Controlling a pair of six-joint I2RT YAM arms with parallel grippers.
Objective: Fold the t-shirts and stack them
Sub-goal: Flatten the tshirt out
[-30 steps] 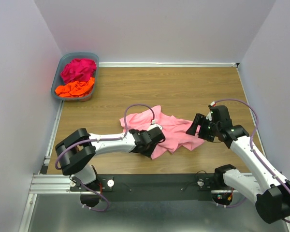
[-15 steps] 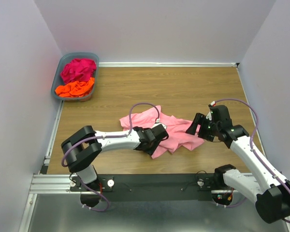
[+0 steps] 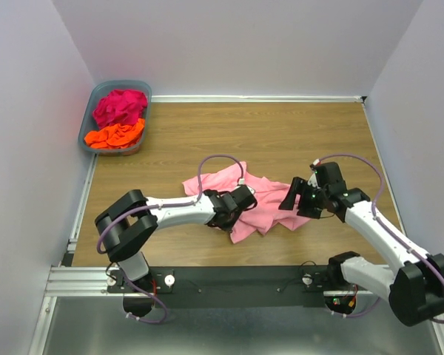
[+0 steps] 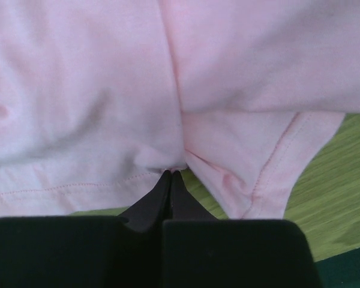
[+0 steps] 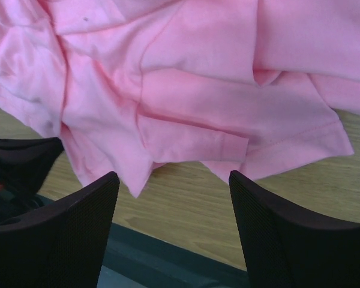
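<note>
Since a second ago the left arm has shifted only slightly over the cloth, and its left tool [image 3: 246, 197] has gone from spread to pressed together. The right arm has edged a little to the left, towards the shirt's right-hand edge.

From where I stand, the light pink t-shirt [image 3: 270, 208] lies crumpled on the wooden surface [image 3: 266, 137], roughly midway between the two arms and nearer their bases than the back wall. It is not flat: folds cross it, and a sleeve or corner sticks out toward the near edge.

Seen from the left wrist, the left tool [image 4: 170, 174] has its two dark fingers closed tight against each other. Their tips meet at a small pucker in the light pink t-shirt [image 4: 108, 90], just by a stitched hem, and a bit of cloth looks nipped between them.

The right tool [image 3: 292, 195] sits at the shirt's right side. From its own wrist view the right tool [image 5: 173, 178] stands spread wide and holds nothing. The hemmed edge of the light pink t-shirt [image 5: 198, 90] lies just beyond the finger tips, with bare wood between them.

Well apart, in the far left corner, a grey-blue basket [image 3: 88, 126] holds the magenta t-shirt [image 3: 120, 106] at the back and the orange t-shirt [image 3: 116, 136] in front, both bunched up.
</note>
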